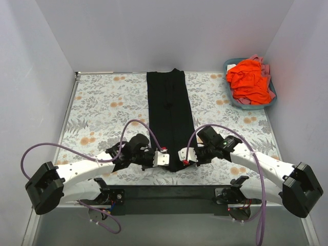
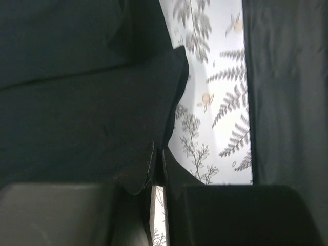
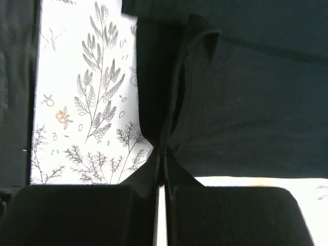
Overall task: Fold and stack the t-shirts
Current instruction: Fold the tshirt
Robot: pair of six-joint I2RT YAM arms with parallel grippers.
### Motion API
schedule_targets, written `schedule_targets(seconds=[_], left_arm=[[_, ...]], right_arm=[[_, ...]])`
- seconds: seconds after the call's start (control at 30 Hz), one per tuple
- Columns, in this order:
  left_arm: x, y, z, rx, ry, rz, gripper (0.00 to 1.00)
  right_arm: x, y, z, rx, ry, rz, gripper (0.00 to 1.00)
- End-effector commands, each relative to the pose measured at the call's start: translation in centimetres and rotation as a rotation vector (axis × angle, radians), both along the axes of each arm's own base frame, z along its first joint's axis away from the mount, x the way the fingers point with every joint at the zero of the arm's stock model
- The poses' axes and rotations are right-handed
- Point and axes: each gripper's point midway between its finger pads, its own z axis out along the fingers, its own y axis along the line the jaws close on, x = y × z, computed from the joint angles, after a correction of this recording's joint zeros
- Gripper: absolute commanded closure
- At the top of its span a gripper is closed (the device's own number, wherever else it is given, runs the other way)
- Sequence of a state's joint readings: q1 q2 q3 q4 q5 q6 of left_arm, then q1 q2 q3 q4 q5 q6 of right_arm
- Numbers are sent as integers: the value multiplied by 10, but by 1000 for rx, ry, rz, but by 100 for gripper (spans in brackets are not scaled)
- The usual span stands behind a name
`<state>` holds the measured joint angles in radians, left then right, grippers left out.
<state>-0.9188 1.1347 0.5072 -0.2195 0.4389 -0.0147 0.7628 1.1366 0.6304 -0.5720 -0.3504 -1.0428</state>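
1. We are looking at the large all-black cloth t-shirt point(image 1: 168, 110). It is lying as a narrow strip on the floral-printed table cover point(image 1: 102, 107), running from upper centre to lower centre of the top view.
2. The left gripper point(image 1: 163, 158) and the right gripper point(image 1: 184, 156) are meeting at the strip's lower end, one at each corner and just beside each other.
3. In the left wrist view, the dark fingers point(image 2: 220, 215) are pinching a tuck of black hem, with only a sliver showing between them. In the right wrist view, the fingers point(image 3: 225, 215) are pressing together on the stitched edge of the same shirt.
4. We are judging the step in hand to be the end-over-end fold, carrying the lower edge towards the top of the frame.
5. To do it well, we are advising four things:
   - Raise both corners level.
   - Hold them a strip's width apart so the hem is stretching flat.
   - Travel straight along the strip.
   - Let go only once the edges are lying matched.
6. The bright orange-red t-shirt point(image 1: 248, 79) and some pink cloth point(image 1: 265, 65) are waiting unfolded in the teal plastic basket point(image 1: 249, 107) at upper right, well apart from both grippers.
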Motion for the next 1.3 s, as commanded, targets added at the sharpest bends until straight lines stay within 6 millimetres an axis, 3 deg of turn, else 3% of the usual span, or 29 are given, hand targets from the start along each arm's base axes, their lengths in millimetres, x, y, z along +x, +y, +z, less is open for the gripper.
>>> schedule_targets(seconds=[0.0, 0.13, 0.23, 0.27, 0.3, 0.37, 0.47, 0.5, 0.6, 0.63, 0.67, 0.73, 0.8, 0.83, 0.87, 1.0, 1.27], left_arm=[[-4, -8, 38, -99, 78, 43, 100], [24, -2, 49, -119, 15, 84, 100], [62, 0, 69, -154, -38, 119, 100], [82, 6, 64, -136, -41, 146, 100], [98, 3, 79, -155, -94, 137, 100], [124, 10, 74, -145, -99, 166, 100], [161, 15, 85, -162, -158, 180, 100], [172, 15, 75, -148, -139, 188, 100], [204, 19, 79, -157, -170, 211, 100], [215, 18, 70, -154, -163, 220, 100], [227, 19, 75, -159, -177, 228, 100], [241, 20, 63, -147, -162, 237, 100], [257, 22, 62, -141, -181, 249, 100], [261, 22, 53, -131, -168, 252, 100], [270, 23, 56, -134, -183, 257, 100], [290, 28, 49, -125, -191, 271, 100], [311, 34, 33, -100, -199, 278, 100]], right_arm=[[1, 4, 27, 31, -10, -35, 99], [32, 12, 54, 64, -124, -9, 99], [57, 17, 60, 54, -138, -16, 99], [71, 22, 65, 54, -157, 1, 99], [83, 21, 70, 66, -169, -8, 99], [105, 25, 75, 63, -201, 20, 99], [132, 22, 70, 46, -203, 14, 99], [147, 22, 77, 52, -237, 19, 99], [180, 25, 79, 49, -254, 15, 99], [186, 26, 78, 49, -254, 16, 99], [193, 27, 67, 35, -234, 22, 99], [209, 29, 69, 34, -254, 25, 99], [222, 30, 59, 27, -240, 23, 99], [234, 34, 68, 39, -262, 16, 99], [242, 32, 57, 29, -241, 7, 99], [269, 33, 54, 33, -250, -11, 99], [288, 36, 37, 21, -243, -6, 99]])
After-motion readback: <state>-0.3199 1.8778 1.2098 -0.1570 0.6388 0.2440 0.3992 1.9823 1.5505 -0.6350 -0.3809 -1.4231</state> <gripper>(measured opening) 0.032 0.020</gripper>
